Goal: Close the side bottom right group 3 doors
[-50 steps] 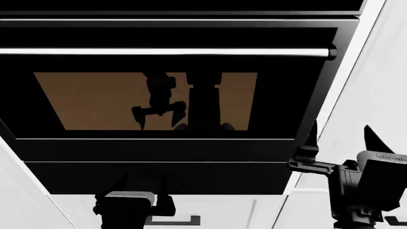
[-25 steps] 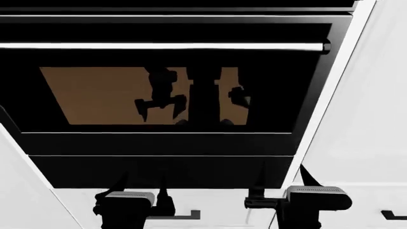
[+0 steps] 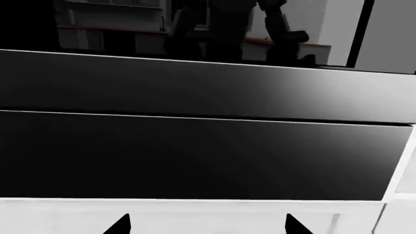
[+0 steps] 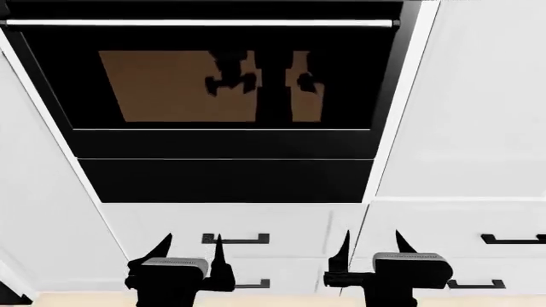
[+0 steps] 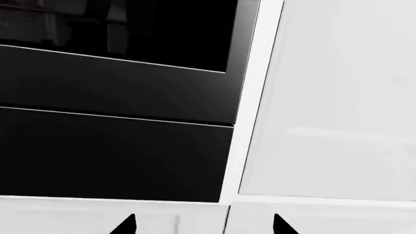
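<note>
Fingers [image 4: 162,246] of both grippers spread, empty; glossy black oven door [image 4: 230,89], flat white cabinet panel [image 4: 477,96].

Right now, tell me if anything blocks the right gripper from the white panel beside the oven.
Nothing visible does. The open right gripper hangs before the drawers; the white panel right of the oven shows bare.

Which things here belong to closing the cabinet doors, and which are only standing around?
For the job: left gripper, right gripper, both open; the doors themselves I cannot identify.
Just around: black oven door, white drawer fronts, plain white panel.
</note>
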{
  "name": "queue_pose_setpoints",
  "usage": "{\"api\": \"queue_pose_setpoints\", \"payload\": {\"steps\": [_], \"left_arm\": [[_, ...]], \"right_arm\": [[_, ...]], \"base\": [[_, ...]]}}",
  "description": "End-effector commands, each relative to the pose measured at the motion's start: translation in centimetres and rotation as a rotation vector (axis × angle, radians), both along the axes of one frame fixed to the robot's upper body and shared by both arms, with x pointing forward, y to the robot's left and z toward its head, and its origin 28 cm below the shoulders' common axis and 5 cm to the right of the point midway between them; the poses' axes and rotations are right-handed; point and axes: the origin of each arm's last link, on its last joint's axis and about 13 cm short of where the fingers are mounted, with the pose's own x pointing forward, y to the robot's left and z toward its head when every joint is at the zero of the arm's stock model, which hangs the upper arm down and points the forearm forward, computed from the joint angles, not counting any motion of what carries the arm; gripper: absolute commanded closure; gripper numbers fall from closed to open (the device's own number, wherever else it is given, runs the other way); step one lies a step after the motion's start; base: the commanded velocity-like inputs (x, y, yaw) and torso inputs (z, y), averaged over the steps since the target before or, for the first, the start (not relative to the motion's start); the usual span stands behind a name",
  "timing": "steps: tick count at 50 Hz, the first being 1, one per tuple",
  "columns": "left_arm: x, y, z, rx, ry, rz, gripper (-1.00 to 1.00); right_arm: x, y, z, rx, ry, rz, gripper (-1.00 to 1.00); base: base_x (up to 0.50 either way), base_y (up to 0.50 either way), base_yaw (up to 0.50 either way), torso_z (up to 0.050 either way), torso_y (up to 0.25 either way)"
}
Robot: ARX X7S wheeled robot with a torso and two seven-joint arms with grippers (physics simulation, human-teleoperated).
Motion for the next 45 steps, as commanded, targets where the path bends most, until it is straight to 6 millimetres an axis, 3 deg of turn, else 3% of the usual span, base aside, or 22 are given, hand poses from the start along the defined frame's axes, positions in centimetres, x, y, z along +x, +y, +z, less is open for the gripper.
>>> {"api": "queue_pose_setpoints", "payload": {"steps": [1,45], "left_arm": [[-0.03,-0.03,0.06,0.002,-0.003,-0.001,-1.0],[-0.04,-0.02,-0.07,0.003,0.003,0.002,-1.0]], "right_arm": [[0.08,0.02,-0.29,-0.008,0.011,-0.008,-1.0],[0.11,0.04,-0.65,-0.003,0.025,-0.017,-1.0]], "base": [[-0.5,0.0,0.0,0.0,0.0],[-0.5,0.0,0.0,0.0,0.0]]}}
